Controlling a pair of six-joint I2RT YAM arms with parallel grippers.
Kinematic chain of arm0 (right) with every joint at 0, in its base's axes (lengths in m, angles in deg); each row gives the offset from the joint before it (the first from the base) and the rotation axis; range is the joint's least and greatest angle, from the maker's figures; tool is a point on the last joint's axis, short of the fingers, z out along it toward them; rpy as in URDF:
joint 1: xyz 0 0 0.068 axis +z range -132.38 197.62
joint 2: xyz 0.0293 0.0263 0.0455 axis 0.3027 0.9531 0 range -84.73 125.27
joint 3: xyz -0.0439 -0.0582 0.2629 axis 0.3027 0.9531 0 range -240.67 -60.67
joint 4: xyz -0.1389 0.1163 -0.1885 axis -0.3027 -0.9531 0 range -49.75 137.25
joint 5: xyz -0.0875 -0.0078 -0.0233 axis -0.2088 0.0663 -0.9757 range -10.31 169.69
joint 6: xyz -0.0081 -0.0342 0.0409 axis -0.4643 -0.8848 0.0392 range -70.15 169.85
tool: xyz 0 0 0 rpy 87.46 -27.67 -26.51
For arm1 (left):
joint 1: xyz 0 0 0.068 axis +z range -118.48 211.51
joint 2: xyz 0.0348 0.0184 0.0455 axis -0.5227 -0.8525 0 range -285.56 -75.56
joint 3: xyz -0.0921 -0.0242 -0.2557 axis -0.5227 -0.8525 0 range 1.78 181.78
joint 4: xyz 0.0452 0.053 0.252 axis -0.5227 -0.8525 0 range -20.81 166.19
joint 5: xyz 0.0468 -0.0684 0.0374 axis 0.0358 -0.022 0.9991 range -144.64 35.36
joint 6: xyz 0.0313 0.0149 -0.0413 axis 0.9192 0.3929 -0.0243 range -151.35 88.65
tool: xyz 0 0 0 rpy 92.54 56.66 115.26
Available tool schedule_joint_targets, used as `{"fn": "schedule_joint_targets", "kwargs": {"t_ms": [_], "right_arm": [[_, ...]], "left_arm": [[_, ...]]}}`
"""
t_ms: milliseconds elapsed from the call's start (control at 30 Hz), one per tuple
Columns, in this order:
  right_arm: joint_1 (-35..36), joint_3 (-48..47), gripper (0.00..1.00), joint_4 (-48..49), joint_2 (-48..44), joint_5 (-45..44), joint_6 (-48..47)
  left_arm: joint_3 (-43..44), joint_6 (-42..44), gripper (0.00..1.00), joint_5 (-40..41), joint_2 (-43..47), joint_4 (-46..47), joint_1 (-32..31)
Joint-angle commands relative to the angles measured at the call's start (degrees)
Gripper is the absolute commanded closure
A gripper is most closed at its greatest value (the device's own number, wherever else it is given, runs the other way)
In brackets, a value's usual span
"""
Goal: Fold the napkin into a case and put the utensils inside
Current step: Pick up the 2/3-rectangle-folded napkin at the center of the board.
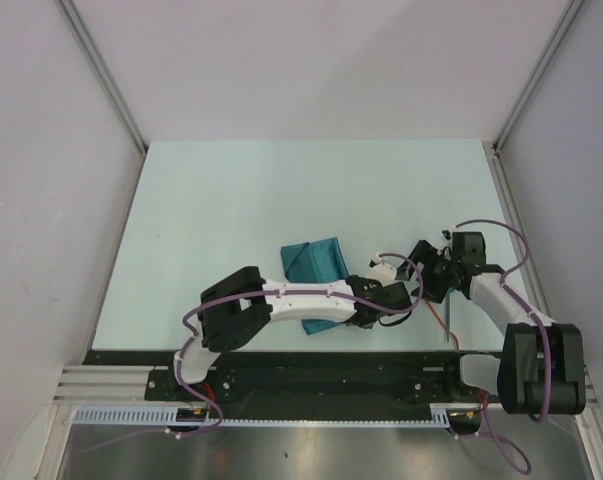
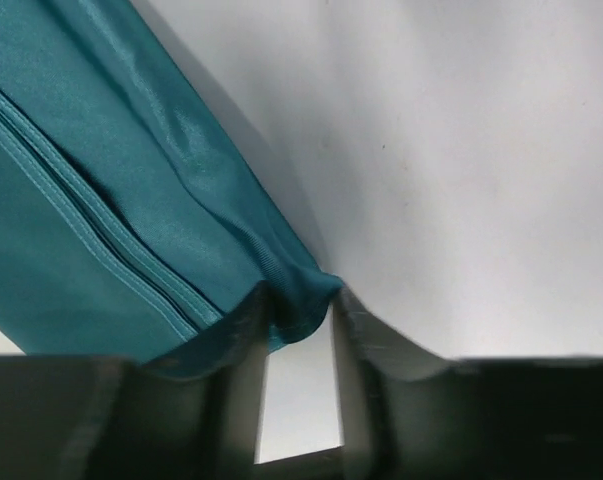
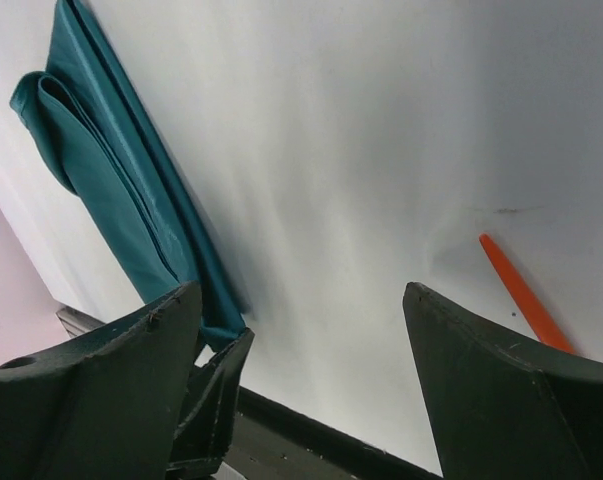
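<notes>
The teal napkin [image 1: 316, 260] lies folded in a long strip near the table's middle, its near end under my left arm. My left gripper [image 1: 361, 318] has its jaws narrowed on the napkin's near corner [image 2: 296, 300]. The bunched cloth spans both fingertips, and bare table shows in the gap behind it. My right gripper [image 1: 424, 272] hovers just to the right, open wide with nothing between its fingers [image 3: 311, 300]. A thin orange-red utensil [image 1: 447, 318] lies on the table right of it, its slim handle [image 3: 521, 295] showing in the right wrist view beside the napkin [image 3: 111, 180].
The pale table [image 1: 281, 190] is walled by white panels on the left, back and right. A black rail [image 1: 311, 365] runs along the near edge, where both arm bases sit.
</notes>
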Motion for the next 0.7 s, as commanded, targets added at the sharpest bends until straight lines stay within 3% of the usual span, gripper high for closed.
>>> {"fn": "schedule_joint_targets", "kwargs": {"t_ms": [0, 200, 400, 667], "right_arm": [[2.3, -3.2, 0.14, 3.5, 3.3, 1.8, -1.9], [5.4, -6.6, 0.13, 6.4, 9.3, 6.3, -2.3], [10.1, -7.8, 0.06, 13.2, 12.6, 10.3, 0.3], [15.4, -9.1, 0.06, 21.1, 20.1, 12.0, 4.5]], "left_arm": [[0.2, 0.6, 0.73, 0.3, 0.8, 2.9, 0.5], [-4.7, -0.2, 1.00, 0.3, 6.2, 5.1, 0.6], [-10.1, -2.2, 1.00, 0.5, 11.7, 5.7, 1.2], [-17.0, -4.1, 1.00, 0.5, 17.3, 7.2, 1.8]]}}
